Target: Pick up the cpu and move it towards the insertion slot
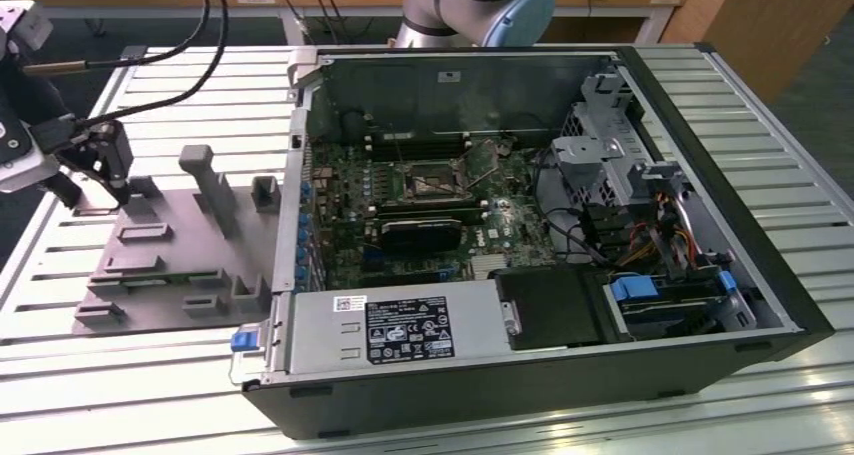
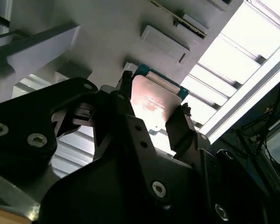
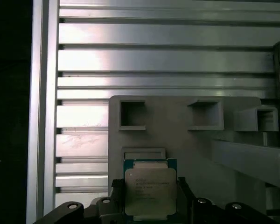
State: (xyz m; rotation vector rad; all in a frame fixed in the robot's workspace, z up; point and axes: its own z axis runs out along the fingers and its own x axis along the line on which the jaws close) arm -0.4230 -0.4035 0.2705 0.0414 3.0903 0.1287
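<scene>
Tool (image 2: 151,108) closed on the cpu (image 3: 150,186), over the grey fixture plate (image 1: 160,265) at the exterior view's left. Upright fixture posts (image 1: 200,180) and the case wall (image 1: 286,225) stand between it and the insertion slot (image 1: 434,182).

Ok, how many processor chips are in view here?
1. The chip is clamped in the tool, over the grey fixture plate at the exterior view's left. The socket in the computer case looks vacant.

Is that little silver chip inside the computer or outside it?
Outside. The gripper holds the cpu over the grey fixture, beside the open computer case; the insertion slot looks empty.
</scene>
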